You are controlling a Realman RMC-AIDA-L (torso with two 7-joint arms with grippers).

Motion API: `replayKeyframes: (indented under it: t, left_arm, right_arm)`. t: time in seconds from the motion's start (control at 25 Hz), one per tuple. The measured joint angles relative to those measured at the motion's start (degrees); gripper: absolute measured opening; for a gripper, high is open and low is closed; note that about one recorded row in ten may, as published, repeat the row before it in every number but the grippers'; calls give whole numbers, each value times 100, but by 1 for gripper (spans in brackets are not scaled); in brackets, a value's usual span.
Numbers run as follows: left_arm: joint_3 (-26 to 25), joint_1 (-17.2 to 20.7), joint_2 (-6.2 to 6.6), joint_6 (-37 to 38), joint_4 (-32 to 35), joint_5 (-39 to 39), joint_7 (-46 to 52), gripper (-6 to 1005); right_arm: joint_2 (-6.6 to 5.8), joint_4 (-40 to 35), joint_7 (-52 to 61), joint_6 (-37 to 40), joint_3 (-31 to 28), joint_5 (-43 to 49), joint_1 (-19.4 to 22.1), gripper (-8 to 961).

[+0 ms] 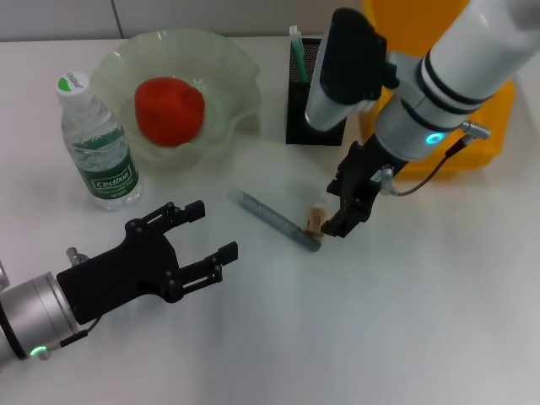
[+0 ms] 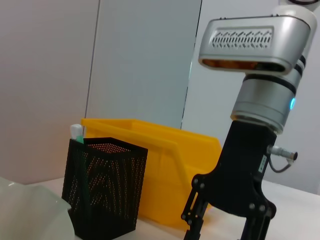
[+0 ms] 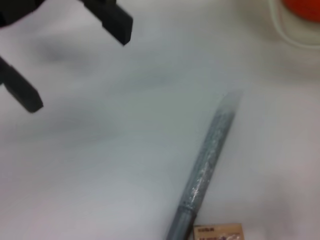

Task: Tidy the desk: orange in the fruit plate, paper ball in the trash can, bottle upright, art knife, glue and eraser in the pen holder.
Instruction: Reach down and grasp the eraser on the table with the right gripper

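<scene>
Eraser [image 1: 315, 219] sits mid-frame touching the art knife [image 1: 278, 222]; right gripper [image 1: 346, 213] hangs just beside it, claw apart, apparently lining up a pick. Left gripper [image 1: 211, 229], lower left, waits spread wide.

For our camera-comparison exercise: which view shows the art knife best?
The head view: the whole art knife lies on the desk between both grippers, beside the eraser. The right wrist view shows it closer but cut off. The left wrist view shows none of it.
</scene>
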State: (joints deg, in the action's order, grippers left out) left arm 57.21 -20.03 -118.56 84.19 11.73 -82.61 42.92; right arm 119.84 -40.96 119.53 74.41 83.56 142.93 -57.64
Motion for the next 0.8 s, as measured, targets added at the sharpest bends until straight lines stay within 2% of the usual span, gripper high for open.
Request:
replayKeyframes:
  t: [0.64, 0.8]
  left_arm:
    - [-1, -5, 7, 7, 5, 10, 5, 799]
    - [1, -7, 14, 11, 8, 10, 6, 799]
  right_arm:
    - [4, 82, 20, -395, 627, -336, 6, 666]
    - [4, 83, 26, -479, 642, -370, 7, 618]
